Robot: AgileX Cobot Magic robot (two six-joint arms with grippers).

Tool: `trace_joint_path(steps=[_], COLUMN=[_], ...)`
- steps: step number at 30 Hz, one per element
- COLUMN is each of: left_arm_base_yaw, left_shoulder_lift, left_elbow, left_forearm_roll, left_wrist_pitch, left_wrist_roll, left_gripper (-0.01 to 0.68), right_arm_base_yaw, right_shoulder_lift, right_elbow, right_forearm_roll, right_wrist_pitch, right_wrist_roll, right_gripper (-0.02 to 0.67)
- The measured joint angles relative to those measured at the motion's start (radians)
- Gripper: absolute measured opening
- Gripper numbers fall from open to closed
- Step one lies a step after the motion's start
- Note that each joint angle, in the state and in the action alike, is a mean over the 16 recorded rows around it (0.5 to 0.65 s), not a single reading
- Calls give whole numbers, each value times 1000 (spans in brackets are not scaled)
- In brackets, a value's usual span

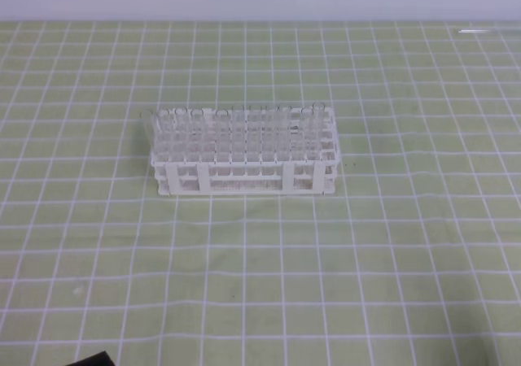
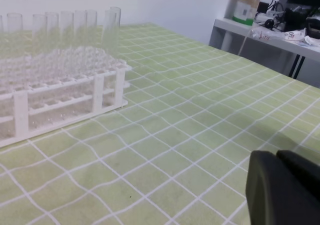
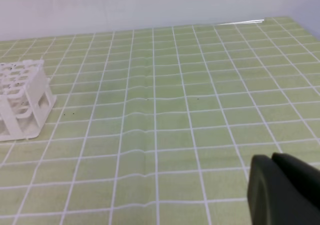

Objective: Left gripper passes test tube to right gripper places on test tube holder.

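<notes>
Counter (image 1: 391, 244): green cloth with white grid lines, covering the whole surface.
Test tube holder (image 1: 244, 175): white lattice rack, standing left of centre toward the far side.
Test tubes (image 2: 114, 27): clear, upright in the rack's nearer rows; no loose one is visible.
Left pincer (image 2: 284, 187): clenched, empty, low over the near cloth, well apart from the rack.
Right pincer (image 3: 280, 190): clenched, empty, near edge, far right of the rack.
</notes>
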Motion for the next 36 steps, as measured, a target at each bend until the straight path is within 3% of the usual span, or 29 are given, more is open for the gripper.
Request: trace_joint_path(steps=[8,13,18,28,31,36], left_arm_base_yaw=[4,68,225,647,731,814], left_shoulder_lift=[1,1,1,-7,-25,-69], left_elbow=[2,4,6,6,6,6], left_forearm_roll=[0,1,1,1,1,2], left_wrist_pitch=[-3,-24,-77,-142,-103,2], left_wrist_roll=[0,0,-10,-39,-46,-47], left_gripper=[-3,-3,-3,-3,-3,-3], right_arm_base_yaw=[6,9,9,9,9,9], right_shoulder_lift=[0,0,0,0,0,0], right_elbow=[0,0,0,0,0,0], right_forearm_roll=[0,0,1,2,2,2], right_wrist_pitch=[-1,-1,-1,-1,-1,-1], right_wrist_roll=[0,0,0,0,0,0], right_gripper=[-16,-16,-16,-17,-17,-17])
